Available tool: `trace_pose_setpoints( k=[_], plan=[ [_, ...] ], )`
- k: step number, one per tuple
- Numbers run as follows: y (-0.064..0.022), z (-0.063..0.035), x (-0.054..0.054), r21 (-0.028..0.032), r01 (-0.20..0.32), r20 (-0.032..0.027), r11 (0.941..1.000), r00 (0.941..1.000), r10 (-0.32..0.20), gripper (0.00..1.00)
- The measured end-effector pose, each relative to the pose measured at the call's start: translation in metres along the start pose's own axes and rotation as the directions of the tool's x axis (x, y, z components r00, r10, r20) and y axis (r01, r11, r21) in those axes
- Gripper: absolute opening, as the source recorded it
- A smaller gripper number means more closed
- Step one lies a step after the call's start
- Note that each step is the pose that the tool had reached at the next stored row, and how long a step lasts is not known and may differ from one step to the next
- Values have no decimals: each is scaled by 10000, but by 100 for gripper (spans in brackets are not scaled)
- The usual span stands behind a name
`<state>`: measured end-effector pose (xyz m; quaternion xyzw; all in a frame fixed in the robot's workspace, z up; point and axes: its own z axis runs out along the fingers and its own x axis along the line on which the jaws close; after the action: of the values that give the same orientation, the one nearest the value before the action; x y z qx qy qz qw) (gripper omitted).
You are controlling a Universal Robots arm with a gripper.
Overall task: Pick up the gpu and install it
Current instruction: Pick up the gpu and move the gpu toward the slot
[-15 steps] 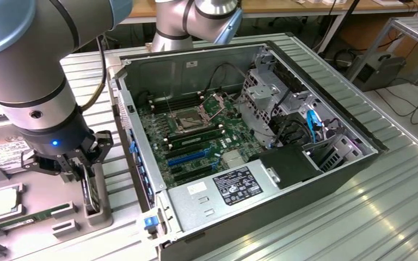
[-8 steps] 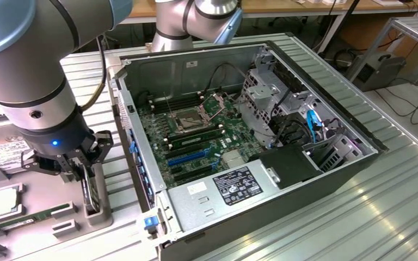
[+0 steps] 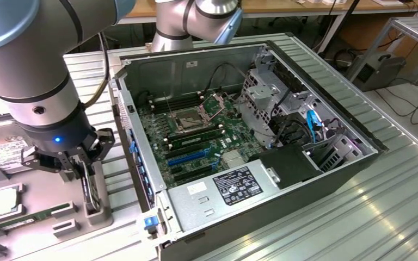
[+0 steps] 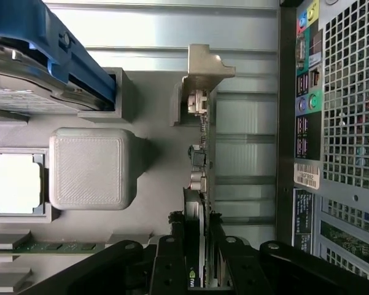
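The hand [image 4: 196,216] grips the gpu [image 4: 201,161], which stands edge-on in a grey holder [image 4: 153,203], one black finger [image 4: 175,246] against each face. Its silver bracket [image 4: 204,67] points away. A perforated computer case [image 4: 350,92] lies just beside it.

Open computer case [image 3: 194,60] lies on a ribbed metal table [image 3: 361,217], with its motherboard [image 3: 194,138] exposed and its power supply [image 3: 220,193] at the near end. At the exterior view's left, a grey tray [image 3: 102,217] holds a hard drive [image 3: 2,152], a processor [image 3: 2,198] and a memory stick [image 3: 28,216].

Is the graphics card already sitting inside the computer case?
No, the gpu stands in the gray holder outside the case, at the gripper.
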<state>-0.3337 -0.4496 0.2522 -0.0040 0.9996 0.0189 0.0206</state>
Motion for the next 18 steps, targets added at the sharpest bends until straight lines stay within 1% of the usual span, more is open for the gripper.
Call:
trace_pose_setpoints(
  k=[3,5,9,10,11,15,18],
  plan=[
    [-5,-43,-23,-12,4,-1,10000,10000,-4,26],
    [-8,-116,-54,-22,4,-1,10000,10000,-4,26],
    [-9,-224,-74,-30,4,-1,10000,10000,-4,26],
    [-10,-280,-80,-40,6,-1,10000,10000,-6,26],
    [-8,-391,-84,-52,4,-1,10000,10000,-4,26],
    [-9,-576,-92,-61,4,-1,10000,10000,-4,26],
    [-18,-748,-100,-62,5,-2,10000,10000,-5,26]
  ],
)
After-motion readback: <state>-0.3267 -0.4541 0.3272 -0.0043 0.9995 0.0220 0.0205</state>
